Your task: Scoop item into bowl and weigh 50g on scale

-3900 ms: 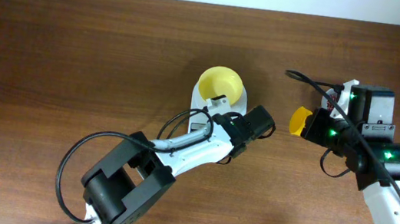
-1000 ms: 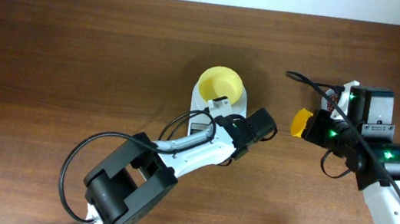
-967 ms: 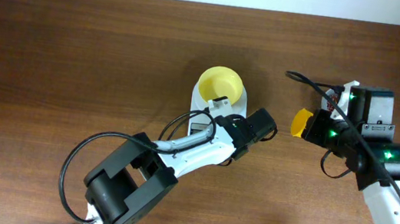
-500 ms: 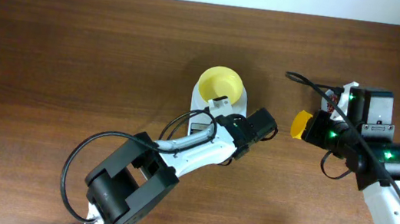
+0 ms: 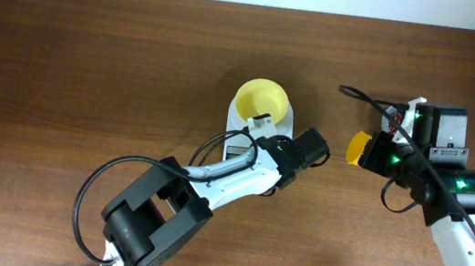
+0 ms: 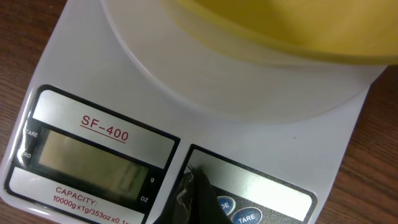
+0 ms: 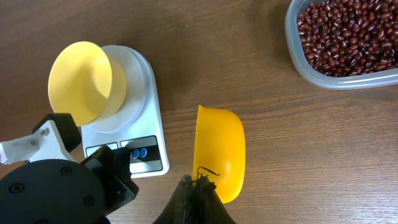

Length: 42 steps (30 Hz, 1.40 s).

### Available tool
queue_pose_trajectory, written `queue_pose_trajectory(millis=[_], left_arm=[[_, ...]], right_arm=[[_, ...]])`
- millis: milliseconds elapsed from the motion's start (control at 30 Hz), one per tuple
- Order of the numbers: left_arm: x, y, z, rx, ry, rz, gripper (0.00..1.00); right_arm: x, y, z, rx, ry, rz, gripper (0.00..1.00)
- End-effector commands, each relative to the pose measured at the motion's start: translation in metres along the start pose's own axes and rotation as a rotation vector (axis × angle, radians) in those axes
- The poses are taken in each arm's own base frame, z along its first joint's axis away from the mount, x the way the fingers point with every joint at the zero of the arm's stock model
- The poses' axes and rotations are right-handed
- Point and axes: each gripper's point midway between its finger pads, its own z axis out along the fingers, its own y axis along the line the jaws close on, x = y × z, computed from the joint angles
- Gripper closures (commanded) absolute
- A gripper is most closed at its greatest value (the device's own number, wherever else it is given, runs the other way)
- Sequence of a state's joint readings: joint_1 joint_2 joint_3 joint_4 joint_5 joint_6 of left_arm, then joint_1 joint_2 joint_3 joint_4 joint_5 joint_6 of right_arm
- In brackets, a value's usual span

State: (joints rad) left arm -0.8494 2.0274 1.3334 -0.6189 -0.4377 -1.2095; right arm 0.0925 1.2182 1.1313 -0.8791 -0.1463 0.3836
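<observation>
**Left tip at the scale's buttons; beans wait in the tub**

In the left wrist view the left gripper (image 6: 196, 196) sits at the bottom edge. Its jaws are together with nothing between them, and its dark tip is just left of the tare button (image 6: 246, 218). Whether the tip presses down I cannot tell. Further left is the display (image 6: 93, 158), too faint to read. Beyond it the white scale (image 6: 74, 68) fills the frame. The bowl (image 6: 280, 28) stands on the scale's round platform (image 6: 249, 93) along the top edge.

In the right wrist view the right gripper (image 7: 196, 186), at bottom centre, is clamped on the near end of the scoop (image 7: 219, 149). The scoop hangs over bare table (image 7: 298, 162), and no beans show on it. The scale lies to its left, with the bowl above that at upper left, empty as far as can be seen. Farthest off, in the upper right corner, the beans (image 7: 345, 31) fill a clear tub (image 7: 348, 82), well apart from the scale.

The beans look hard, smooth and loose. They would likely roll and spill, and fingers could not pinch them up. The scoop has to carry them, gripped at its handle end and kept level. Scoop and bowl both look like light, stiff plastic, and the bowl could slide on the slick platform if knocked. Nearing the target weight probably calls for small, gentle tips of the scoop.
</observation>
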Motion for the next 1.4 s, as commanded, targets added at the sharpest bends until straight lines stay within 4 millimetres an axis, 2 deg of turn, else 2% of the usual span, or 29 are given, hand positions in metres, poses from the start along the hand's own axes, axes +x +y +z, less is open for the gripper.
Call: queue_pose_trajectory(millis=[0, 400, 833, 1367], left_arm=[[0.033, 0.020, 0.031, -0.072, 0.121, 0.021, 1.00], [0.047, 0.023, 0.030, -0.080, 0.192, 0.031, 1.00], [0.050, 0.031, 0.030, -0.112, 0.198, 0.020, 1.00], [0.051, 0.025, 0.038, -0.095, 0.191, 0.012, 1.00]], right_arm=[[-0.006, 0.002, -0.004, 0.007, -0.020, -0.017, 0.96], [-0.006, 0.002, -0.004, 0.006, -0.020, -0.016, 0.96], [-0.006, 0.002, -0.004, 0.006, -0.020, -0.016, 0.96], [-0.004, 0.000, -0.004, 0.013, -0.014, -0.015, 0.96]])
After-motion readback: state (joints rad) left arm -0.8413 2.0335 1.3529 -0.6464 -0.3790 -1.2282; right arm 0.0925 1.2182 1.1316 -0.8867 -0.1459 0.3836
